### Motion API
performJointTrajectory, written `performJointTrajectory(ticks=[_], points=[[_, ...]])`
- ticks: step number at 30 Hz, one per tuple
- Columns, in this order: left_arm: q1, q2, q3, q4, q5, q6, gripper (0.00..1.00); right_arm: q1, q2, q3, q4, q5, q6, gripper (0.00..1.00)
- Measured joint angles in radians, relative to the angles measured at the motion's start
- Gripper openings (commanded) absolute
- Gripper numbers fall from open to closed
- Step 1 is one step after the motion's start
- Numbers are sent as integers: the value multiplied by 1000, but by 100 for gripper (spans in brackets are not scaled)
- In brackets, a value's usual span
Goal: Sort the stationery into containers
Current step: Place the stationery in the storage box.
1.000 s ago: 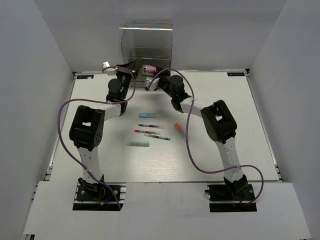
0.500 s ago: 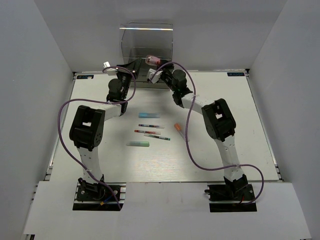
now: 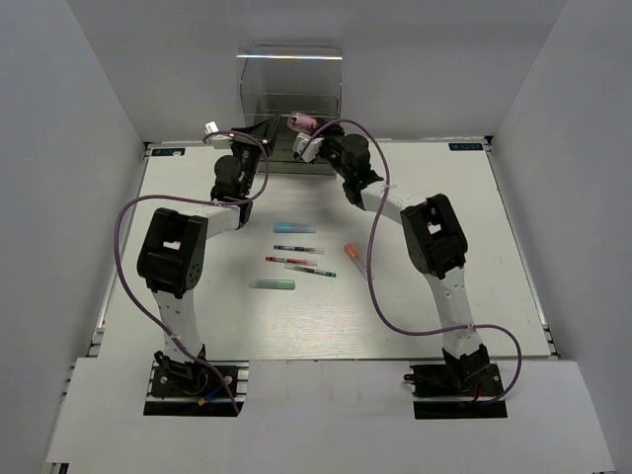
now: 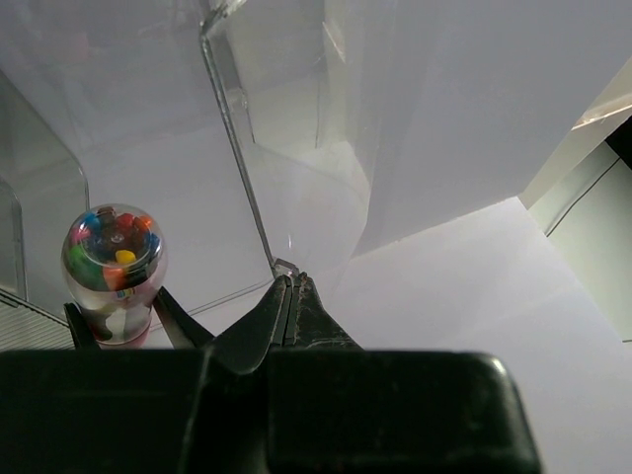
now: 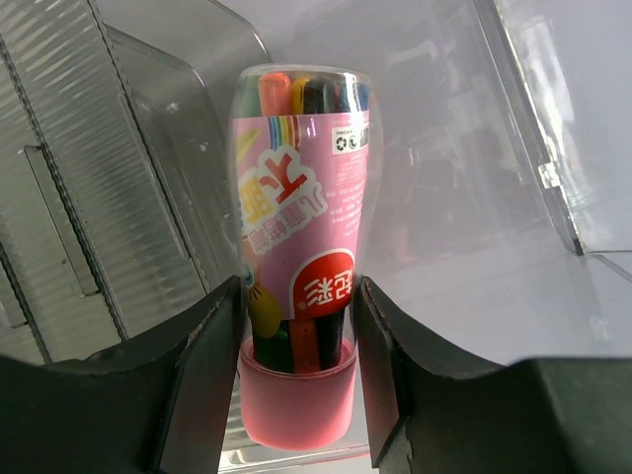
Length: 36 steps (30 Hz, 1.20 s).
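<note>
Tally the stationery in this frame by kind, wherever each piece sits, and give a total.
pink tube, held in the right gripper: 1
short orange marker: 1
pale blue-green bars: 2
thin multicoloured pens: 3
Total: 7

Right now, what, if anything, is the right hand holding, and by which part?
The right hand holds the pink plastic tube of coloured pens, its fingers clamped on the tube's sides just above the pink cap end.

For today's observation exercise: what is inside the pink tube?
Inside the pink tube, coloured sticks show through the clear top: orange, yellow, dark. The pink label covers most of their length.
</note>
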Motion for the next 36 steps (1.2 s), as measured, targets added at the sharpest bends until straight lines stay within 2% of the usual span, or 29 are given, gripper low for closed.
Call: performJointTrajectory(ticks=[19, 27, 36], points=[[0, 0, 0, 0, 3, 0, 0, -8, 0, 56, -99, -11, 72, 0], [0, 0, 0, 0, 4, 0, 0, -8, 0, 69, -131, 6, 70, 0], [-1, 0, 0, 0, 4, 0, 0, -10, 0, 95, -192, -43, 43, 0]])
